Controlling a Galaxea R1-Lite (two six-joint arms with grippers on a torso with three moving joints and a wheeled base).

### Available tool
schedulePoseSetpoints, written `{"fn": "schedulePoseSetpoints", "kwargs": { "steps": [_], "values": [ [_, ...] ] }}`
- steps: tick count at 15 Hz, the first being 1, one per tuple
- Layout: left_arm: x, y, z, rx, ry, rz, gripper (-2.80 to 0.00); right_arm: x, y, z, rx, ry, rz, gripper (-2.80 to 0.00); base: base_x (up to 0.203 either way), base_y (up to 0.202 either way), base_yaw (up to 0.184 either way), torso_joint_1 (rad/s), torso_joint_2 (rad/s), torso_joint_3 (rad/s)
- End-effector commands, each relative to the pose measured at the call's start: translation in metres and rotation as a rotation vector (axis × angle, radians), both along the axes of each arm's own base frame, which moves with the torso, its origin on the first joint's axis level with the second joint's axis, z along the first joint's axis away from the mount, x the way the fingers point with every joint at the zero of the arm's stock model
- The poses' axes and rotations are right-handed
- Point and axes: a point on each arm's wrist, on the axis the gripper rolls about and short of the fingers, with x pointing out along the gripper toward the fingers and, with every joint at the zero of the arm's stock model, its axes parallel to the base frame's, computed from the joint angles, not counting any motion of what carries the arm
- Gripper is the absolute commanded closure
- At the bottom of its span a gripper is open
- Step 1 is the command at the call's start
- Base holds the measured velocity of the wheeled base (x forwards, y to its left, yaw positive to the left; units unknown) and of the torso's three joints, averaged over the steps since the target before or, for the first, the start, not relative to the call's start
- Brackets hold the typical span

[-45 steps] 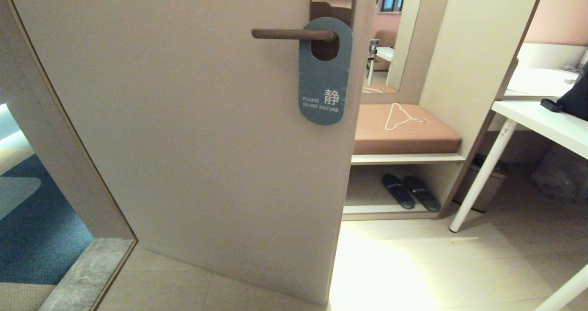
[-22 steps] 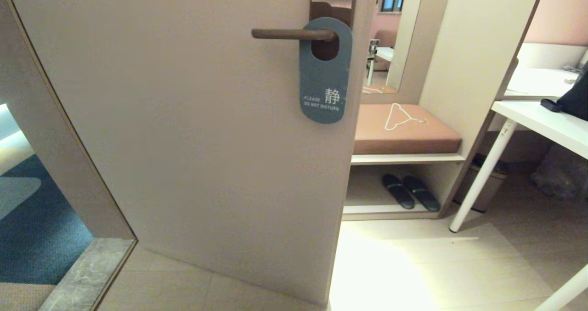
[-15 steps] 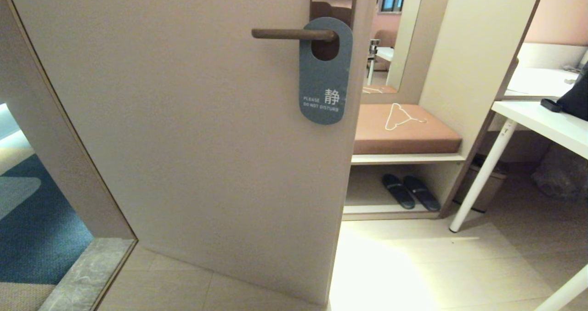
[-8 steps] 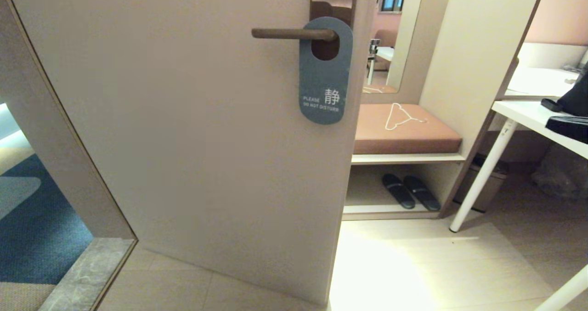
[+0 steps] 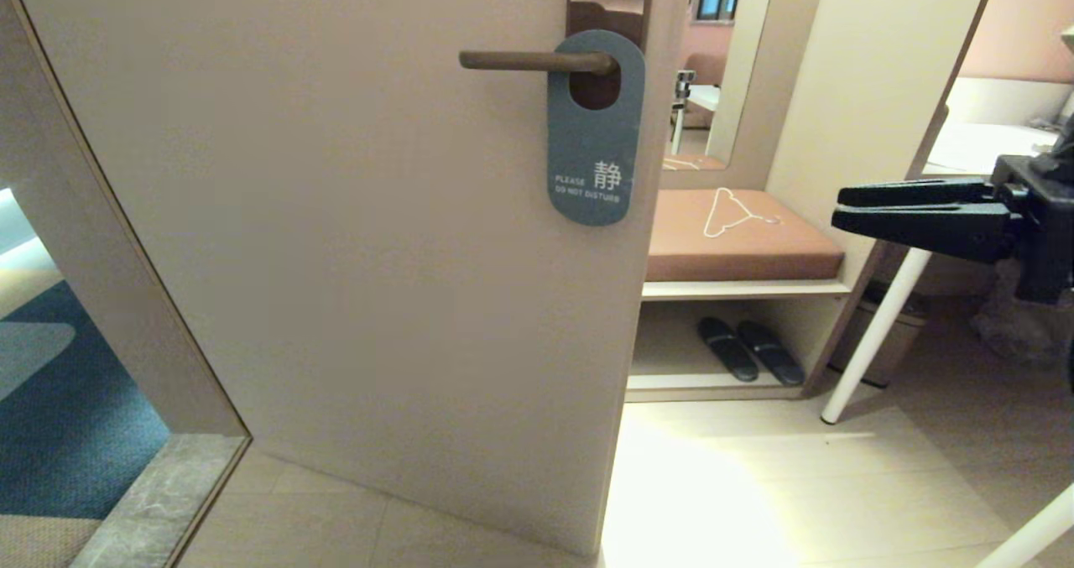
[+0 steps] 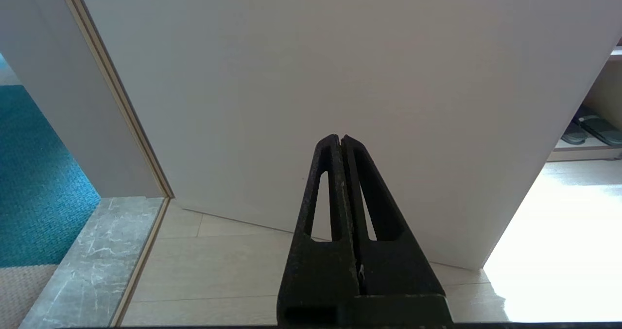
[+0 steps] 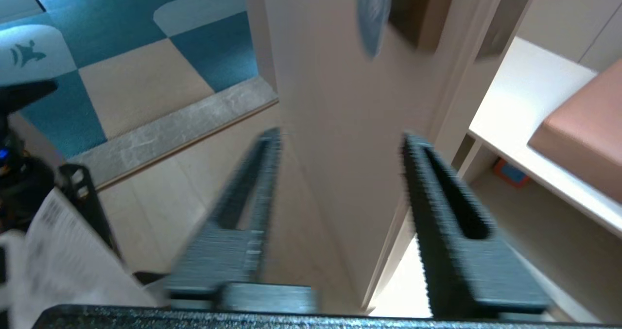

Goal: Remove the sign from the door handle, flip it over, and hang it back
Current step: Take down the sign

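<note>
Sign: blue side out, on the door handle, well apart from right pincer.
Right pincer: released, empty.
Left pincer: clenched, parked.
Left: everything.

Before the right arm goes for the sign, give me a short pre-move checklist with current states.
1. Sign hanging on door handle: ok.
2. Blue "do not disturb" side facing out, not yet flipped: ok.
3. Right gripper open: ok, fingers apart in the right wrist view.
4. Right gripper at the sign: not ok, off to the right, apart from it.
5. Space between gripper and sign free: ok.
6. Left gripper shut and low by the door: ok.
</note>
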Motion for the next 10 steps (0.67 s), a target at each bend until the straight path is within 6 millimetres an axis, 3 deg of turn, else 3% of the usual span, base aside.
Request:
{"fn": "schedulePoseSetpoints", "kwargs": {
  "steps": [1, 3, 10],
  "values": [
    [0.0, 0.0, 0.0, 0.0, 0.001, 0.0, 0.0, 0.026, 0.005, -0.005, -0.003, 0.039, 0.006, -2.8, 0.0, 0.0, 0.0, 0.0, 0.0, 0.0],
    [0.0, 0.0, 0.0, 0.0, 0.0, 0.0, 0.0, 0.034, 0.007, -0.01, -0.006, 0.062, 0.007, -2.8, 0.0, 0.0, 0.0, 0.0, 0.0, 0.0],
    [0.0, 0.0, 0.0, 0.0, 0.0, 0.0, 0.0, 0.068, 0.047, -0.01, 0.006, 0.092, 0.12, -2.8, 0.0, 0.0, 0.0, 0.0, 0.0, 0.0]
  ]
}}
